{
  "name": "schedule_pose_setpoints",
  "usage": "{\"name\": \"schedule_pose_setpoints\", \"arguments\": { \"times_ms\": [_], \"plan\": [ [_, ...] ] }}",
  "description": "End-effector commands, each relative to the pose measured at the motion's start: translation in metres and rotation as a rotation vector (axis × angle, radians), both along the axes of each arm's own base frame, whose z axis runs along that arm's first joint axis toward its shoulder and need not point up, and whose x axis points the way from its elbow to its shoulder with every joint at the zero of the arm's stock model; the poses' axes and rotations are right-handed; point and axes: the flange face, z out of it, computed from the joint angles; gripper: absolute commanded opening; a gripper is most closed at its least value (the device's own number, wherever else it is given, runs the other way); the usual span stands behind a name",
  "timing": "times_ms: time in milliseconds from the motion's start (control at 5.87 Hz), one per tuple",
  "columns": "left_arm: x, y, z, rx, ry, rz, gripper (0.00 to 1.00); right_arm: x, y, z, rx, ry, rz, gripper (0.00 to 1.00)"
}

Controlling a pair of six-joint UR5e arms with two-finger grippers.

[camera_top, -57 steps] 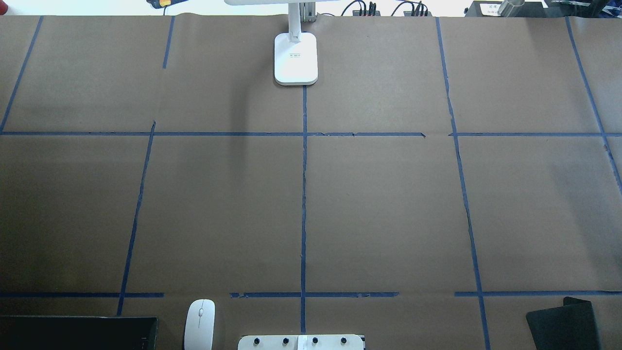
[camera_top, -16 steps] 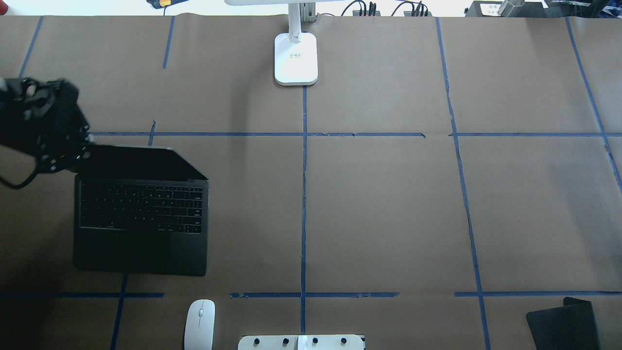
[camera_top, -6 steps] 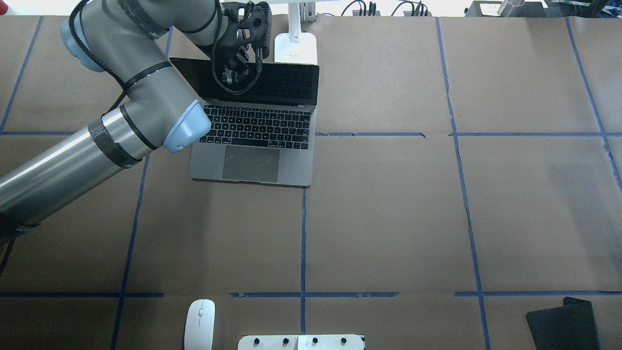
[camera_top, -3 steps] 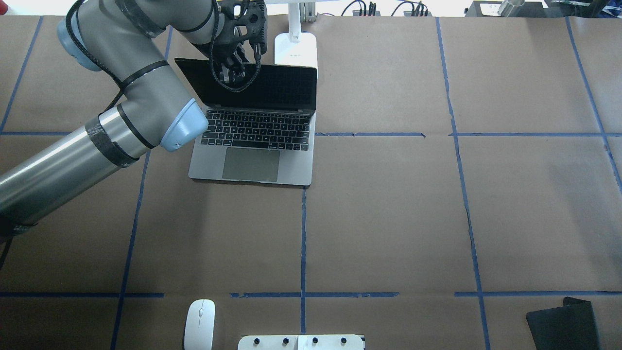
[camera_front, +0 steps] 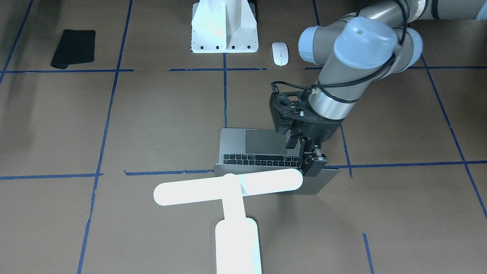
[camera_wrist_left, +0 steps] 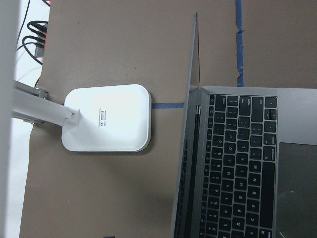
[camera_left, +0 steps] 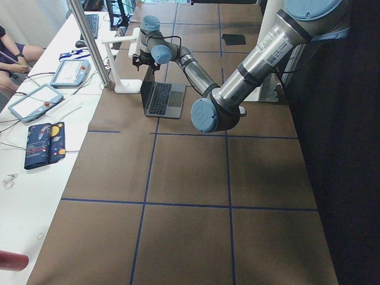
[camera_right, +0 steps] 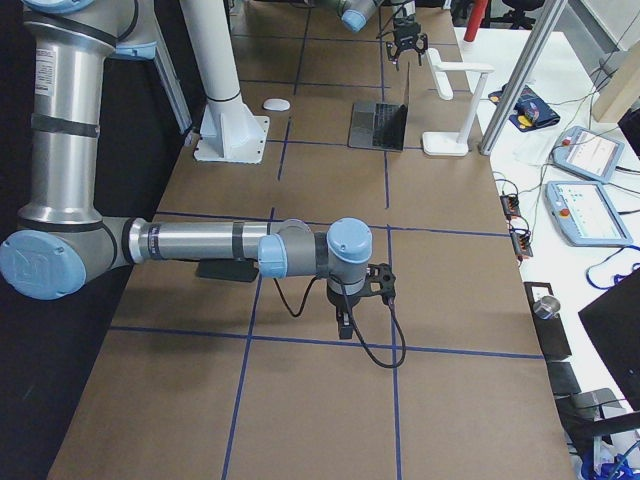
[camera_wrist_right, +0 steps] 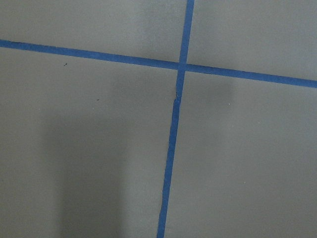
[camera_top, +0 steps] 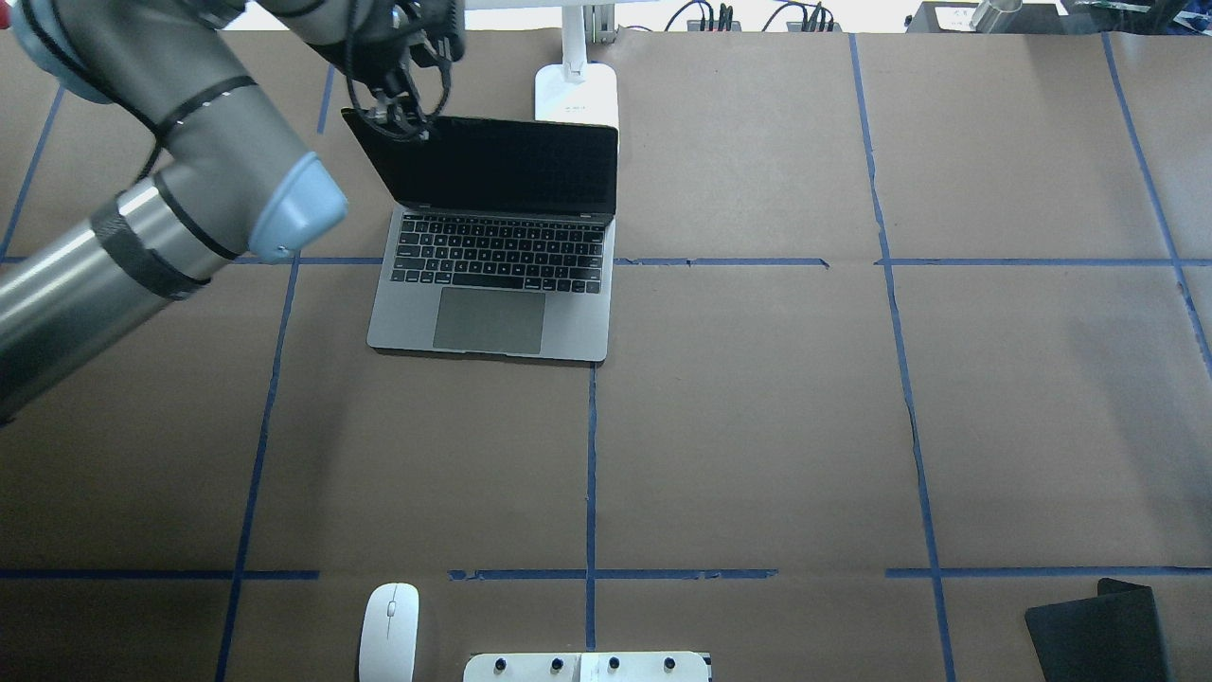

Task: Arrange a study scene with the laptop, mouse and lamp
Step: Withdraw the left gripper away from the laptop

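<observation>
The grey laptop [camera_top: 492,317] stands open at the far centre-left, its dark screen [camera_top: 497,166] upright and black keys facing me; it also shows in the front view [camera_front: 262,142]. The white lamp's base [camera_top: 576,95] sits just behind the screen, and its glowing bar [camera_front: 228,186] reaches over the lid. My left gripper [camera_top: 398,109] hovers at the lid's top edge near its left corner [camera_front: 314,165], fingers spread, holding nothing. The white mouse [camera_top: 388,630] lies at the near edge. My right gripper [camera_right: 343,322] hangs low over bare table; it is wide open and empty.
A white bolted pedestal [camera_top: 587,668] stands at the near centre, beside the mouse. A flat black mat [camera_top: 1098,630] lies at the near right corner. Blue tape lines grid the brown table cover. Operator tablets and cables lie beyond the far edge [camera_right: 585,150].
The laptop came from the near left to in front of the lamp. In the last second my left gripper slid left along the lid's top edge; the laptop stayed put.
</observation>
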Motion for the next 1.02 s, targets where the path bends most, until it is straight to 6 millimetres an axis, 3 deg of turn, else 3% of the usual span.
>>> {"name": "schedule_pose_setpoints", "arguments": {
  "times_ms": [0, 170, 341, 511, 682, 852],
  "plan": [
    [-0.043, 0.001, 0.052, -0.071, -0.013, -0.018, 0.89, -0.002, -0.006, -0.013, 0.030, -0.002, -0.005, 1.00],
    [-0.053, 0.013, 0.089, -0.150, -0.063, -0.023, 0.99, -0.004, -0.008, -0.022, 0.043, -0.008, -0.008, 1.00],
    [-0.067, 0.013, 0.104, -0.249, -0.125, -0.041, 0.99, -0.006, -0.008, -0.027, 0.050, -0.012, -0.009, 1.00],
    [-0.083, 0.011, 0.123, -0.370, -0.195, -0.067, 1.00, -0.016, -0.009, -0.050, 0.067, -0.021, -0.001, 1.00],
    [-0.120, 0.012, 0.163, -0.462, -0.223, -0.118, 1.00, -0.030, -0.007, -0.074, 0.071, -0.038, 0.011, 1.00],
    [-0.170, 0.021, 0.222, -0.661, -0.178, -0.224, 1.00, -0.056, -0.015, -0.101, 0.056, -0.062, 0.025, 1.00]
  ]
}}
